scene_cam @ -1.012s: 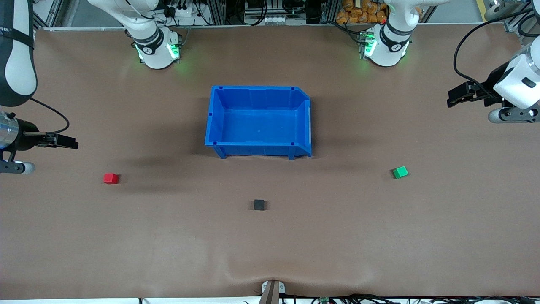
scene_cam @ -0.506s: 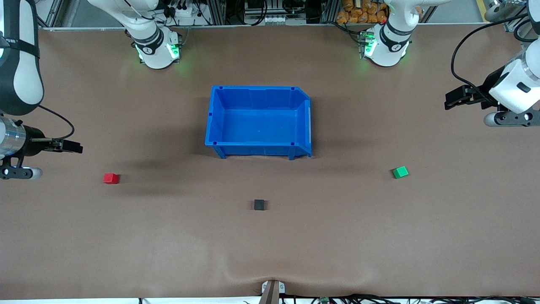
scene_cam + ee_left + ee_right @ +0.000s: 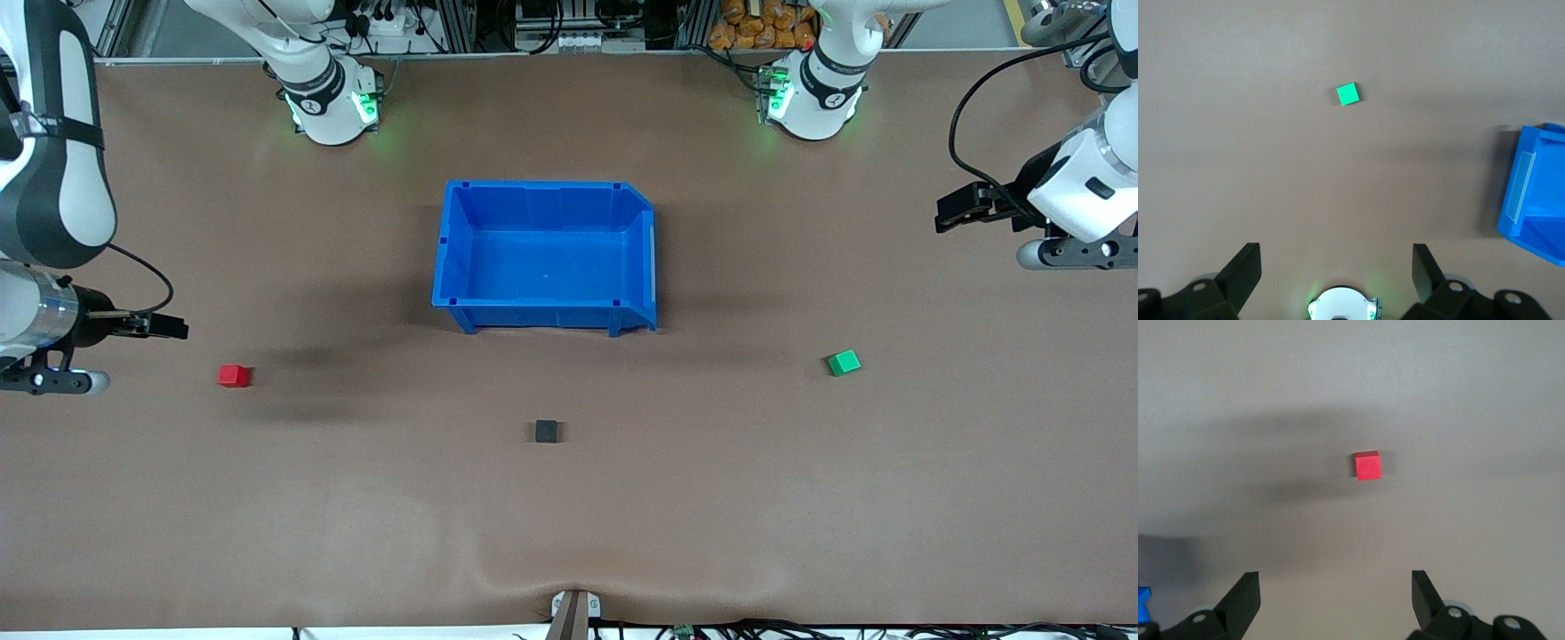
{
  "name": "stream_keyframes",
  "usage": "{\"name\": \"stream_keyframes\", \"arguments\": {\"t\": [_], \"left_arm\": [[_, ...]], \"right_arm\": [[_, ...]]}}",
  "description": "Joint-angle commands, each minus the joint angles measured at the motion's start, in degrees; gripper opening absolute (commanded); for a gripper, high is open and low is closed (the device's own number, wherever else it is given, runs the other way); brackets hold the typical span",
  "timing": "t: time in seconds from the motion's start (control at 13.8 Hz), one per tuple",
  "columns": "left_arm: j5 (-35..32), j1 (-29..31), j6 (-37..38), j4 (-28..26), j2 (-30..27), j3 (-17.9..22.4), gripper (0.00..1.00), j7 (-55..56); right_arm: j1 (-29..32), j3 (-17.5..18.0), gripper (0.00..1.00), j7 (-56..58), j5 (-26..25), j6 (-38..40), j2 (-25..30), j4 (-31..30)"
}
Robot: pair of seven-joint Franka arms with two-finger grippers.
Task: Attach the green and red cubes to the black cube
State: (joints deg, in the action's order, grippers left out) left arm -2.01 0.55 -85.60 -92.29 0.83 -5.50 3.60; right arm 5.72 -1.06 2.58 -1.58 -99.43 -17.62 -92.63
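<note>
Both grippers stand spread wide with nothing between their fingers. My right gripper (image 3: 173,327) hangs over the brown table (image 3: 569,516) at the right arm's end, and since a second ago it has crept toward the small bright red cube (image 3: 235,375), which still lies well below its tips; in the right wrist view that red cube (image 3: 1367,465) lies ahead of the open fingers (image 3: 1241,600). My left gripper (image 3: 949,212) hovers over the left arm's end and has drifted only slightly down in the front view. The small bright green cube (image 3: 844,362) rests well apart from it, nearer the front camera, and shows alone in the left wrist view (image 3: 1348,94). The small matte black cube (image 3: 547,431) sits between the two coloured ones, nearer the camera than the blue plastic bin (image 3: 544,316). None of the cubes has moved.
</note>
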Motion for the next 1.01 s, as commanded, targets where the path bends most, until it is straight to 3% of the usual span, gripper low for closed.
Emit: {"name": "stream_keyframes", "arguments": {"t": [0.0, 0.94], "left_arm": [[-1.0, -0.2, -0.5, 0.0, 0.6, -0.2, 1.00, 0.8], [-1.0, 0.1, -1.5, -0.8, 2.5, -0.2, 1.00, 0.8]], "right_arm": [[0.4, 0.5, 1.00, 0.5, 0.0, -1.2, 0.0, -0.9], [0.9, 0.5, 1.00, 0.5, 0.0, -4.5, -2.7, -1.2]]}}
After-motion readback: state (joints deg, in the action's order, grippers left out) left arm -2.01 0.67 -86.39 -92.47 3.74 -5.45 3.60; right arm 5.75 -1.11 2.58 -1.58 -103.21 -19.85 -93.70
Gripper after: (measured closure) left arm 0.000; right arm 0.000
